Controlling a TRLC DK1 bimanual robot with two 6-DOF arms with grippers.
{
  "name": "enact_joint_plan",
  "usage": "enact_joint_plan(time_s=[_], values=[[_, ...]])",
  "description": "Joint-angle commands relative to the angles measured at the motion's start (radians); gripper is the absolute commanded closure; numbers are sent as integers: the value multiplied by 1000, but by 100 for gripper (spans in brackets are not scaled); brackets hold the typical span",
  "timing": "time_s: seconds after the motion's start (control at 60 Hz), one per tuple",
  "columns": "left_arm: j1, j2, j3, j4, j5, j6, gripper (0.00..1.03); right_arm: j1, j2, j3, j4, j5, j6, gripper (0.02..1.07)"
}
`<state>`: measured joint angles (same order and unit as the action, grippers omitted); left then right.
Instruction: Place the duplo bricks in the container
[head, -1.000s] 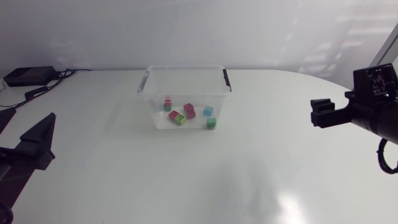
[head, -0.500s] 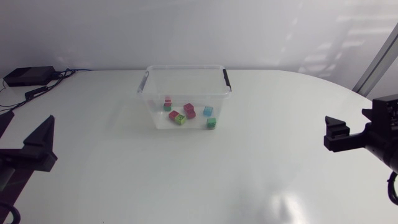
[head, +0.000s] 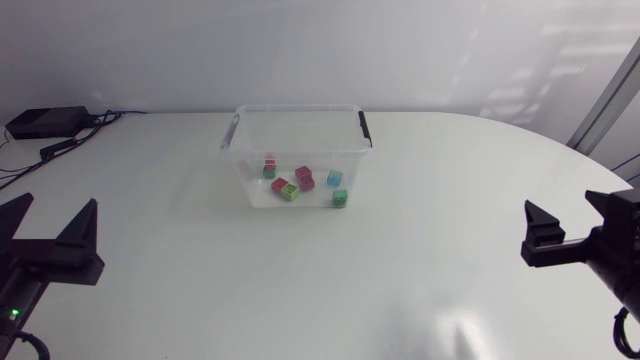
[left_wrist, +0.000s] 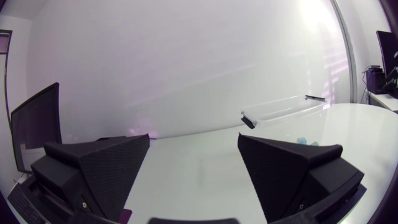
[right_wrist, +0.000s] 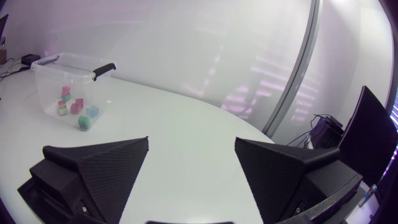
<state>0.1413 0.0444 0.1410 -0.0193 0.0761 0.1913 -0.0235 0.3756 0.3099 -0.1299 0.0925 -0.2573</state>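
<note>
The container (head: 297, 108) is see-through, with black handles (head: 366, 129). Its bricks are several red or dark pink bricks (head: 305, 175), a light blue brick (head: 334, 178), a bright green brick (head: 290, 192) and two darker green bricks (head: 340, 198). The table (head: 400, 260) is plain white. The left gripper (head: 58, 208) and the right gripper (head: 560, 206) are black.

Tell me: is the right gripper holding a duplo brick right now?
No, the right wrist view shows the right gripper open with nothing in it, while the duplo bricks lie inside the container.
</note>
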Motion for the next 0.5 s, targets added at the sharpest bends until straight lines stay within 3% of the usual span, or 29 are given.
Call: enact_joint_plan(time_s=[0.0,0.483], values=[[-19,-11,-35,14,-11,-39,5,2,-45,-51,26,-12,45,7],[-110,-36,-114,18,-59,-152,5,18,-290,-243,103,-72,203,7]])
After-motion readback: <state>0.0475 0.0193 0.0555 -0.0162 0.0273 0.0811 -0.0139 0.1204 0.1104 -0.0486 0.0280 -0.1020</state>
